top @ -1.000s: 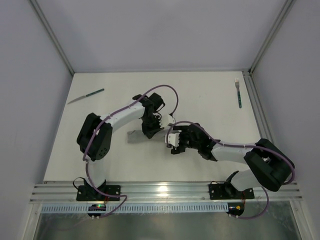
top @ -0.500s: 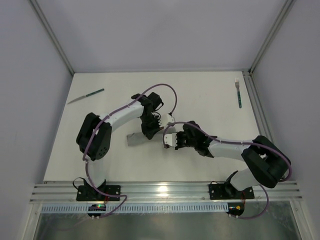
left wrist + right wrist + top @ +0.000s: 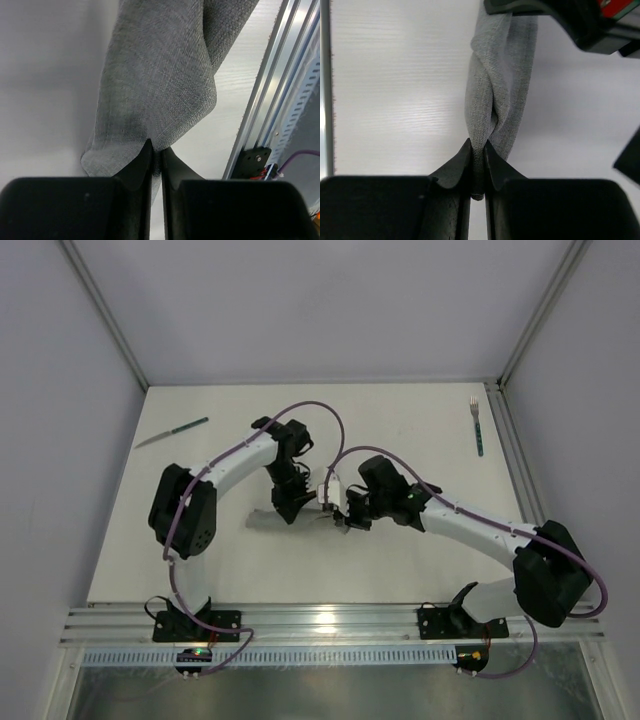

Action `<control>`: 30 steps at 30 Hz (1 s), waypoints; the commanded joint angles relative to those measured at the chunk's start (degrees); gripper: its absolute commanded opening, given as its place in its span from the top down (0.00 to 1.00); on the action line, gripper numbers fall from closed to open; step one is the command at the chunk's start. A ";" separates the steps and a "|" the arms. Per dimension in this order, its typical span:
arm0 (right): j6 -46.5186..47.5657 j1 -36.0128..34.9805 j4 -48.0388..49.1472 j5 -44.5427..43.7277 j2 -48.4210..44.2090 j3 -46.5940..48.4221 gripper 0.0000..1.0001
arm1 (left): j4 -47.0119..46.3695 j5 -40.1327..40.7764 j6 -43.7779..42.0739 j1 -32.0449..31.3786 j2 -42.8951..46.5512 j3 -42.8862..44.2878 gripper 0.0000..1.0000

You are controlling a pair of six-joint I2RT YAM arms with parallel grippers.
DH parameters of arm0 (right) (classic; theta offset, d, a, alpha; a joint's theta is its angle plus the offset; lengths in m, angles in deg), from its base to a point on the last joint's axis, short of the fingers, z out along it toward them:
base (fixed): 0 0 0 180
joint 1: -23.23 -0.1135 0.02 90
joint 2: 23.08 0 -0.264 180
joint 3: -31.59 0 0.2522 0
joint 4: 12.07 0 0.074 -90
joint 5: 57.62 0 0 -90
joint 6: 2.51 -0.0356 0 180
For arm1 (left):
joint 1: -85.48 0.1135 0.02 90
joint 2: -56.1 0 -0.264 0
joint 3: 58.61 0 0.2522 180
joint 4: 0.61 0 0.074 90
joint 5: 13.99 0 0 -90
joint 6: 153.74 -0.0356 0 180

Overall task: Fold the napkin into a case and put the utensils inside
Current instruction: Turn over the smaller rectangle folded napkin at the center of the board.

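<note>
your left gripper (image 3: 156, 150) is pinched tight on a fold of the napkin (image 3: 160, 80). your right gripper (image 3: 477, 149) is clamped on the same cloth, which is bunched into a twisted strip between the two at mid-table (image 3: 420, 440). the knife (image 3: 172, 432) lies far left and the fork (image 3: 477, 425) far right, both well apart from the napkin.

The napkin (image 3: 160, 75) is grey woven cloth, matt, with a coarse visible weave. The desk (image 3: 395, 75) is white, smooth with a faint fine grain and dull sheen. The left claw (image 3: 156, 150) looks like black matt plastic. The rail (image 3: 270, 100) at the desk's edge is bare ribbed metal, shiny. The fork (image 3: 477, 427) has a silvery metal end
</note>
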 commanded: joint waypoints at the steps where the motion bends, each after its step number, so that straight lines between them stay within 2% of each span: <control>1: -9.24 -0.21 -5.02 6.45 0.46 -0.10 0.97 | 2.42 0.44 -3.40 0.38 3.80 -0.57 0.91; 4: -11.63 -0.12 -3.79 6.53 2.75 -0.63 0.97 | -0.58 2.38 -1.65 0.38 4.15 -1.01 0.83; 5: -12.85 -0.04 -3.53 6.80 3.36 -0.63 0.97 | -1.63 2.57 -1.29 0.38 4.07 -0.84 0.73; 9: -14.97 1.72 -0.99 8.82 5.65 -1.50 0.97 | -1.12 3.09 -2.60 0.38 4.41 -1.01 0.53; 11: -16.20 2.42 -0.54 9.61 6.09 -1.16 0.97 | -0.50 3.27 -3.74 0.38 5.55 -1.62 0.36; 13: -16.73 3.30 -0.28 10.05 6.79 -0.72 0.97 | -0.41 3.80 -5.32 0.47 6.43 -2.67 0.26; 14: -16.99 3.74 -0.01 10.66 7.06 -0.72 0.97 | -0.24 4.06 -6.03 0.56 6.87 -2.94 0.19; 15: -17.78 4.18 0.34 11.19 7.24 -0.63 0.97 | 0.72 3.97 -6.82 0.65 7.49 -2.94 0.05; 16: -18.22 4.88 0.60 11.63 7.50 -0.63 0.97 | 1.43 3.80 -7.96 1.08 7.67 -2.77 0.01; 21: -19.80 5.41 1.92 12.25 8.12 -0.63 0.97 | 2.84 3.01 -8.06 1.53 12.04 -4.26 0.01; 27: -21.74 6.20 4.47 13.39 8.90 -1.24 0.97 | -5.76 7.13 -1.91 1.53 18.21 -14.17 0.01; 30: -21.92 6.38 4.65 13.56 9.52 -0.89 0.97 | -6.48 4.60 -0.85 3.01 19.09 -14.12 0.01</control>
